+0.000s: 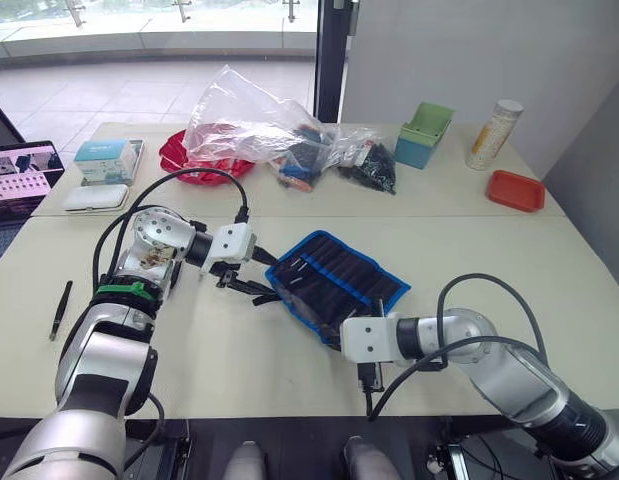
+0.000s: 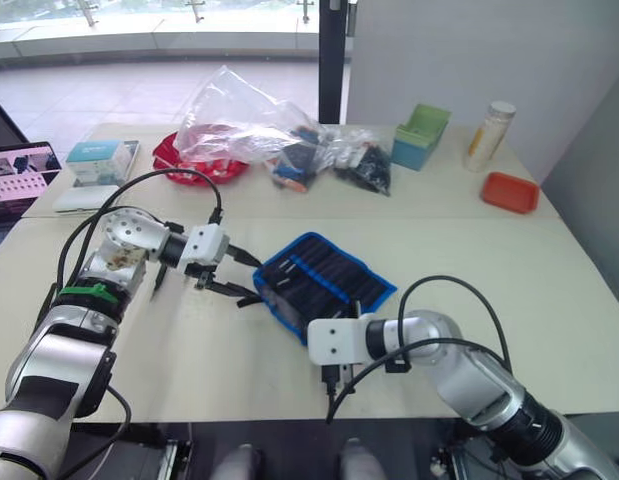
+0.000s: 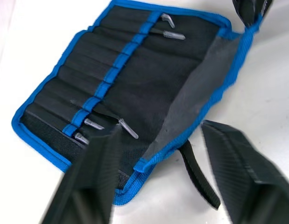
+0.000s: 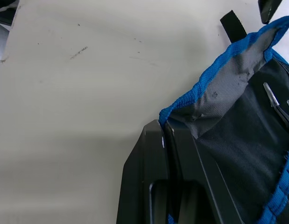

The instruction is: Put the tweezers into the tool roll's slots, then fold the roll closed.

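right claw [image 4: 165, 135] pinches the tool roll [image 1: 334, 285] blue edge; left claw [image 3: 163, 182] spread beside its strap edge.

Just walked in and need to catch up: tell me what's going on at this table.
A humanoid robot is packing tweezers into an open tool roll on the table. Several tweezers already sit in the slots. The right gripper has its jaws shut on the roll's near blue edge, lifting the flap; the left gripper hovers open at the strap end. Two pairs of tweezers lie loose by the left arm.
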Robot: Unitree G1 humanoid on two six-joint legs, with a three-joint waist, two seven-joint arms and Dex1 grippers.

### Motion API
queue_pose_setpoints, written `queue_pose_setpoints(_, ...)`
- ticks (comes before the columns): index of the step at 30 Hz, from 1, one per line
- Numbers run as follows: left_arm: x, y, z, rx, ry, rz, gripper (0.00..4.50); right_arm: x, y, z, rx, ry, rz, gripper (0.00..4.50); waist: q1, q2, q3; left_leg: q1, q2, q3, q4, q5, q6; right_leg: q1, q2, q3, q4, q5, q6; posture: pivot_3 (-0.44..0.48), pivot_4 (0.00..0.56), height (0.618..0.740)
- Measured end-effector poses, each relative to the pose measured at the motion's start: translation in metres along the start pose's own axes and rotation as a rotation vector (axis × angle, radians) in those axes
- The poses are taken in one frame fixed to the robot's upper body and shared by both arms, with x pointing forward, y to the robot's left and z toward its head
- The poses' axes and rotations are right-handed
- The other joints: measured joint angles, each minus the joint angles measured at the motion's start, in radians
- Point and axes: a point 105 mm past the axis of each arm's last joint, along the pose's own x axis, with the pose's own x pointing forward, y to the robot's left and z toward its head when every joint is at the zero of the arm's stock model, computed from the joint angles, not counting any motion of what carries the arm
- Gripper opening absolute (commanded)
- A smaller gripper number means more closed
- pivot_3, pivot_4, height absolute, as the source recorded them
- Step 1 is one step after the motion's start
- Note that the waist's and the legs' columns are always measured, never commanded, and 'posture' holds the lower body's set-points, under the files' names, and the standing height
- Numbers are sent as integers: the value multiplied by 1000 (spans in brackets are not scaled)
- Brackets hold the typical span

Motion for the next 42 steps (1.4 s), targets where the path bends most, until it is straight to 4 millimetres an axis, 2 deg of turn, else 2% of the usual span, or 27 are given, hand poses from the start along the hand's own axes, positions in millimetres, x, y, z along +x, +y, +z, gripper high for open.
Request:
queue_pose_setpoints(3,2,-3,-3,31,16,-19,297,-1,0,-1,7,10,-3,0,2,0,0,0,0,-1,1,0,0,0,0,-1,0,0,0,0,150,740)
queue_pose_setpoints(4,2,-4,-3,37,18,-22,79,-1,0,-1,8,11,-4,0,2,0,0,0,0,-2,1,0,0,1,0,-1,0,0,0,0,150,740)
queue_pose_setpoints(10,-1,-14,-10,61,42,-44,18,-1,0,-2,23,24,-7,0,0,0,0,0,0,-4,1,0,0,1,0,-4,1,0,0,0,150,740)
queue_pose_setpoints(13,-5,-25,-16,84,57,-59,0,0,-3,-1,35,15,-23,863,-4,0,0,0,0,-4,1,0,0,1,0,-5,2,0,0,0,150,740)
queue_pose_setpoints(16,-5,-32,-21,109,61,-68,0,-4,-7,-1,71,10,-39,1910,1,0,0,0,0,-5,2,0,0,1,0,-6,2,0,0,0,150,740)
queue_pose_setpoints(19,-6,-40,-26,124,66,-72,0,-8,-12,4,192,-52,-45,2940,1,0,0,0,0,-5,2,0,0,1,0,-6,2,0,0,0,150,740)
queue_pose_setpoints(25,-7,-50,-30,140,47,-61,0,-23,-41,19,431,-249,-117,2940,0,0,0,2,0,-8,3,0,0,5,0,-9,3,0,0,0,150,740)
queue_pose_setpoints(28,-7,-52,-31,149,43,-54,0,-10,-40,24,507,-311,-96,2229,-1,0,0,2,0,-9,3,0,0,5,0,-10,3,0,0,0,150,740)
queue_pose_setpoints(29,-8,-51,-30,153,42,-48,0,-2,-37,23,527,-304,-82,1843,-2,0,0,2,0,-9,3,0,0,5,0,-10,3,0,0,0,150,740)
queue_pose_setpoints(32,-8,-52,-31,154,33,-27,0,27,-31,3,568,-230,-107,788,-3,1,0,3,0,-9,3,0,0,6,0,-10,3,0,-1,0,150,740)
queue_pose_setpoints(34,-9,-55,-33,149,30,-18,0,43,-14,-11,615,-182,-79,72,-1,1,0,2,0,-9,3,0,0,6,0,-10,3,0,-1,0,150,740)
queue_pose_setpoints(41,-18,-67,-35,52,32,-31,0,55,-7,-18,554,-118,-95,25,-6,1,0,10,1,-10,2,0,0,14,1,-10,3,-1,-1,0,150,740)
queue_pose_setpoints(42,-19,-68,-33,30,23,-31,602,55,-6,-19,552,-116,-96,0,-7,1,0,11,1,-10,2,0,0,14,1,-10,3,-1,-1,0,150,740)
